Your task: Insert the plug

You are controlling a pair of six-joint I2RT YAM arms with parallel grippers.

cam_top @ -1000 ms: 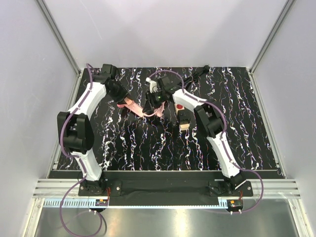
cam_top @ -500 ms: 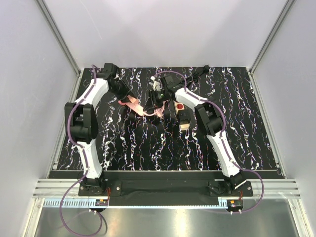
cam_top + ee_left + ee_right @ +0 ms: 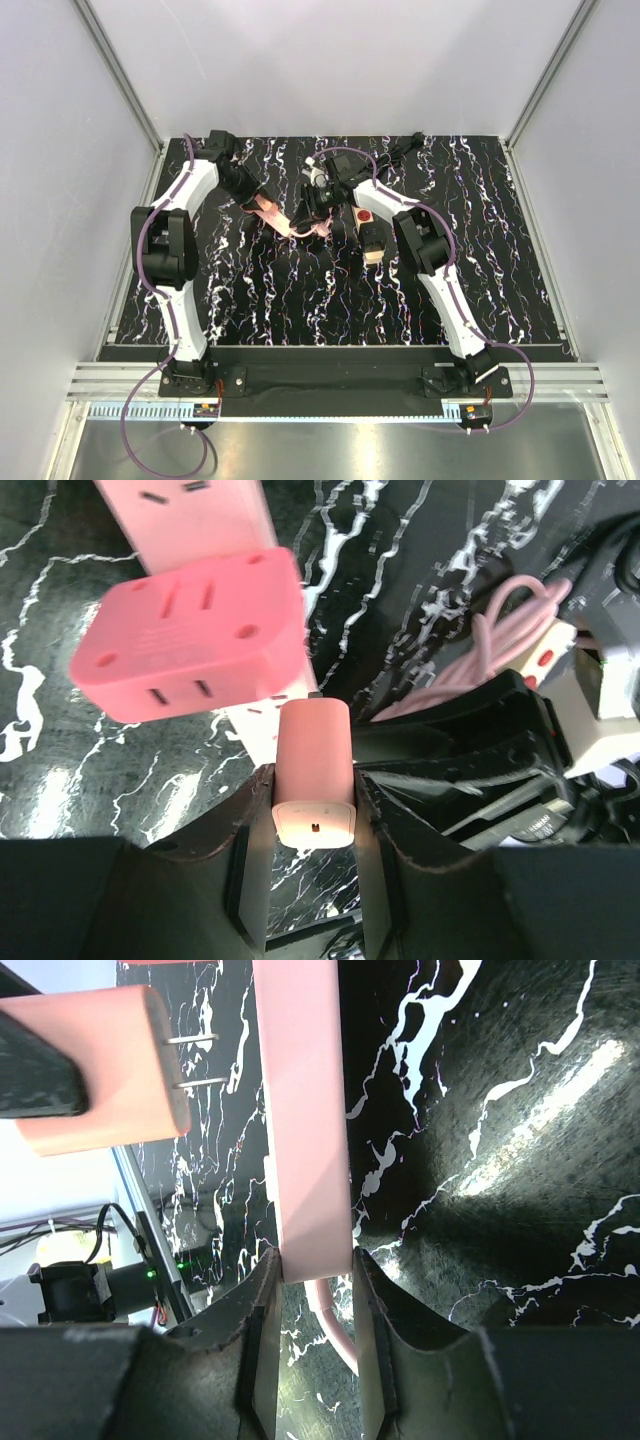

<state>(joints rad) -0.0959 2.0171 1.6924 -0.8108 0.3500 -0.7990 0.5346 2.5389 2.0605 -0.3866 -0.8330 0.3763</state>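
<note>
While the left gripper (image 3: 313,785) clamps the pink plug (image 3: 313,745) at lower centre, the prongs stand near the pink power strip (image 3: 300,1110), not touching; the right gripper (image 3: 312,1260) clamps the strip at centre frame.

Pink two-prong plug (image 3: 100,1070), prongs pointing at pale pink power strip (image 3: 305,1110), just apart, not inserted

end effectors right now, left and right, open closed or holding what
left end effector: closed on the pink plug
right end effector: closed on the pink power strip
</note>
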